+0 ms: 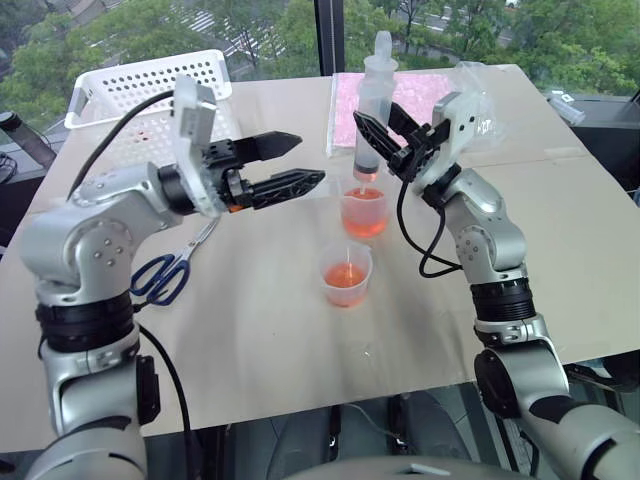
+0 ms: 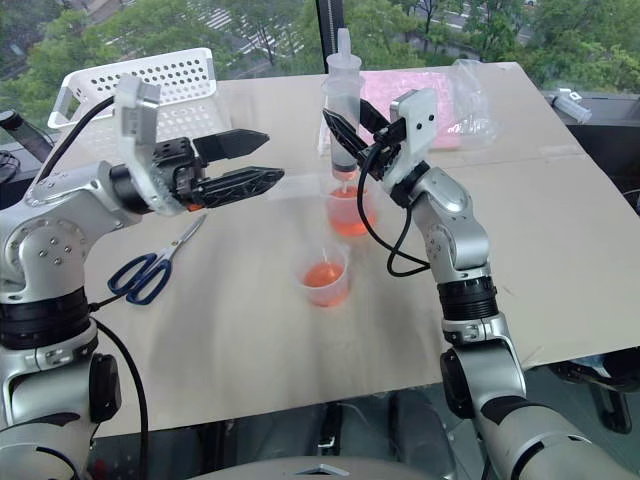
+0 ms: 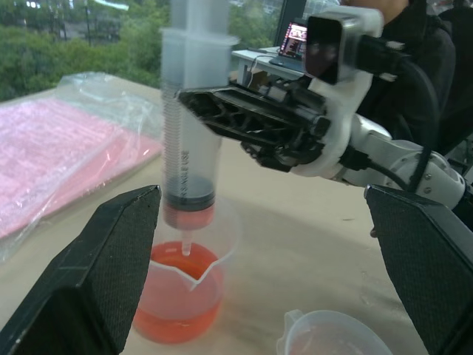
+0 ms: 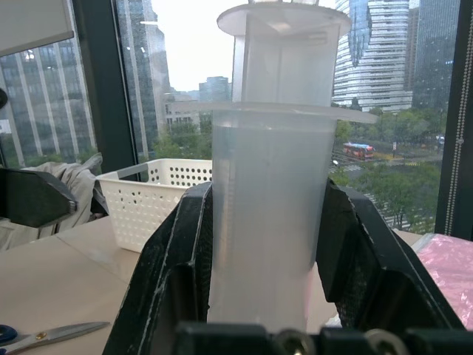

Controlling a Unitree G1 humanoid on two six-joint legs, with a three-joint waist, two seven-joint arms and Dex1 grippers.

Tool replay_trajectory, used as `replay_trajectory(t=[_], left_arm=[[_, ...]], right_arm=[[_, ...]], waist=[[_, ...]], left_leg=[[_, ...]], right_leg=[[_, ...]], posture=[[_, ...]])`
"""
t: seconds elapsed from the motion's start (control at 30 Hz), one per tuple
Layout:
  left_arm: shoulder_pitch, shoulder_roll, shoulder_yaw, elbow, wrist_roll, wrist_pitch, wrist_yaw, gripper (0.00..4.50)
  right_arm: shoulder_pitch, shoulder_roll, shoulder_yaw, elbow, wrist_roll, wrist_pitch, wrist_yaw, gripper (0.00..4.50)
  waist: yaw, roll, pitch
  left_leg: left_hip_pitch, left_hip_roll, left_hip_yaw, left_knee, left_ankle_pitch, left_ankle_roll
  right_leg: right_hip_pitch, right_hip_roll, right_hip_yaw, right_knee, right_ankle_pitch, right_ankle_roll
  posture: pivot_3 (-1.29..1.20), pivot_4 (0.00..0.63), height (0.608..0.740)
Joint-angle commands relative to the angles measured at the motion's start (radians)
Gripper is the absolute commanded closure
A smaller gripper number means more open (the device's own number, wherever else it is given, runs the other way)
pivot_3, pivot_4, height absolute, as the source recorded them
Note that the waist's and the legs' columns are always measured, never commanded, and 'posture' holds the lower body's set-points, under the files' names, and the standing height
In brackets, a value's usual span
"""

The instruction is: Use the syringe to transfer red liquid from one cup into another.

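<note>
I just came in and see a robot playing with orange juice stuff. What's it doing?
The robot's right hand is holding a big syringe upright, with its tip just above the taller cup of red liquid. A little red shows at the syringe's bottom. Its left hand is open beside it, holding nothing. The smaller cup, nearer the robot, has some red liquid too.

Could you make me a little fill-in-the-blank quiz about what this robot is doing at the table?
1. The right gripper is shut on the ____.
2. The syringe tip hangs over the ____ of the two cups.
3. The left gripper has its fingers ____.
4. The scissors have ____ handles.

Missing words: syringe; taller; open; blue
</note>
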Motion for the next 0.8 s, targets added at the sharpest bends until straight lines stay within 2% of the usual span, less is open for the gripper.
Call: replay_trajectory(t=[0.03, 0.13, 0.23, 0.33, 0.47, 0.57, 0.8], left_arm=[[0.161, 0.042, 0.133, -0.154, -0.043, -0.047, -0.001, 0.00], [0.350, 0.148, 0.219, -0.187, -0.104, -0.055, -0.209, 0.00], [0.442, 0.194, 0.274, -0.167, -0.155, -0.060, -0.293, 0.00], [0.570, 0.216, 0.305, -0.184, -0.114, -0.134, -0.398, 0.00], [0.653, 0.226, 0.308, -0.169, -0.072, -0.217, -0.455, 0.00], [0.728, 0.244, 0.289, -0.156, -0.005, -0.318, -0.555, 0.00], [0.699, 0.247, 0.239, -0.116, 0.010, -0.360, -0.543, 0.00]], right_arm=[[-0.013, -0.002, -0.028, -0.085, 0.045, 0.023, -0.018, 2.99], [-0.016, -0.012, -0.043, -0.124, 0.078, 0.065, -0.029, 2.99], [-0.019, -0.024, -0.055, -0.172, 0.112, 0.114, -0.039, 2.99], [-0.043, -0.063, -0.066, -0.293, 0.194, 0.204, -0.029, 2.99], [-0.048, -0.135, -0.074, -0.468, 0.413, 0.383, 0.019, 2.99], [-0.027, -0.133, -0.056, -0.545, 0.512, 0.449, -0.003, 2.99], [0.137, -0.117, 0.104, -0.509, 0.333, 0.297, 0.080, 2.99]], waist=[[-0.006, 0.000, 0.000], [-0.006, 0.000, 0.000], [0.001, 0.001, 0.001], [0.004, 0.002, 0.001], [0.010, 0.003, 0.002], [0.002, 0.002, 0.001], [0.002, 0.002, 0.001]], left_leg=[[0.001, 0.000, 0.001, -0.001, 0.000, 0.000], [0.000, 0.001, 0.001, -0.003, 0.000, 0.000], [0.000, 0.001, 0.001, -0.004, 0.000, 0.000], [0.000, 0.001, 0.001, -0.004, 0.000, 0.000], [0.000, 0.000, 0.000, -0.004, 0.000, 0.000], [0.001, 0.001, 0.000, -0.006, 0.000, 0.000], [0.002, 0.001, 0.001, -0.007, 0.000, 0.000]], right_leg=[[0.000, 0.000, 0.001, 0.000, 0.000, 0.000], [-0.003, 0.000, 0.002, 0.000, 0.000, 0.000], [-0.003, 0.000, 0.002, 0.000, 0.000, -0.001], [-0.002, -0.001, 0.001, -0.001, 0.000, -0.001], [-0.002, -0.002, 0.000, -0.002, 0.000, -0.001], [-0.002, -0.002, 0.000, -0.002, -0.001, -0.001], [0.000, -0.002, 0.000, -0.002, -0.001, -0.002]], posture=[[0.00, 0.150, 0.740], [0.00, 0.150, 0.740], [0.00, 0.150, 0.740], [0.00, 0.150, 0.740], [0.00, 0.150, 0.740], [0.00, 0.150, 0.740], [0.00, 0.150, 0.740]])
